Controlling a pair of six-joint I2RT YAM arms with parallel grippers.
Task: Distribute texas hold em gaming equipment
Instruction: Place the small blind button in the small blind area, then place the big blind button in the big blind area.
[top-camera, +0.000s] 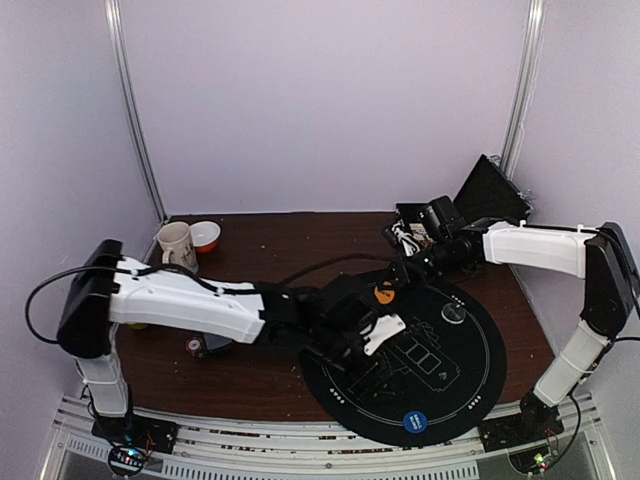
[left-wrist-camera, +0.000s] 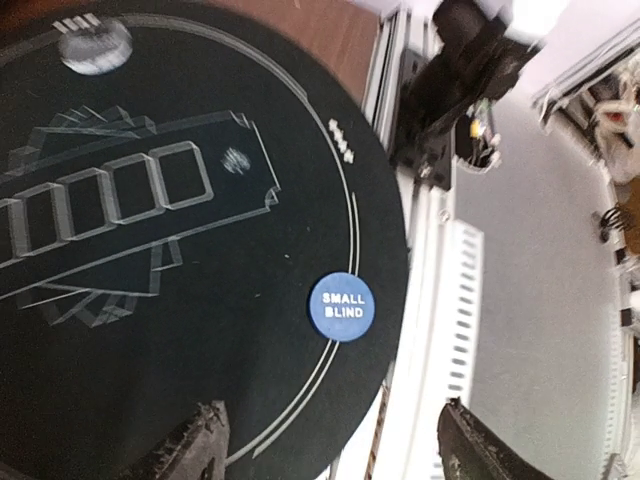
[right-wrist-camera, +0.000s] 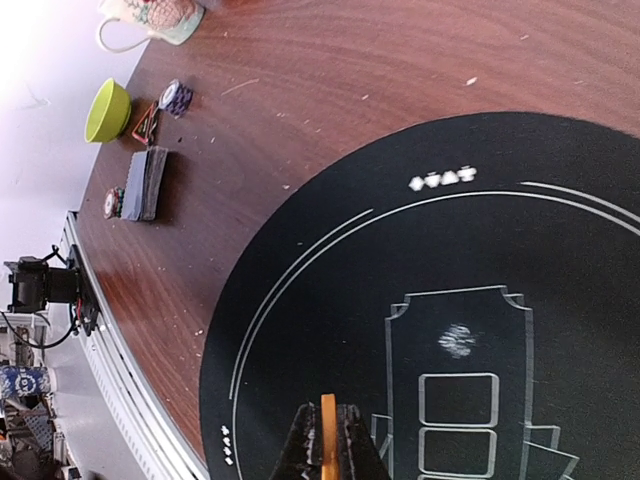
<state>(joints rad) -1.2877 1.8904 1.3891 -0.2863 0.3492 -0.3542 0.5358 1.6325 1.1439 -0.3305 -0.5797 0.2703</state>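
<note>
A dark brown wooden table (top-camera: 262, 238), scuffed with pale flecks, fills the floor of a white-walled enclosure (top-camera: 330, 100). A round black mat (top-camera: 480, 352) printed with white lines and card outlines covers its near right part, overhanging the near edge. At the far left corner a cream mug (top-camera: 176, 243) with a coloured pattern stands upright, an orange bowl (top-camera: 205, 235) just beside it on the right. A lime-green bowl (right-wrist-camera: 108, 110) sits by the left edge, nearer than the mug. A flat black panel (top-camera: 492, 190) leans tilted at the far right. A ribbed metal rail (top-camera: 300, 442) runs along the near edge.
</note>
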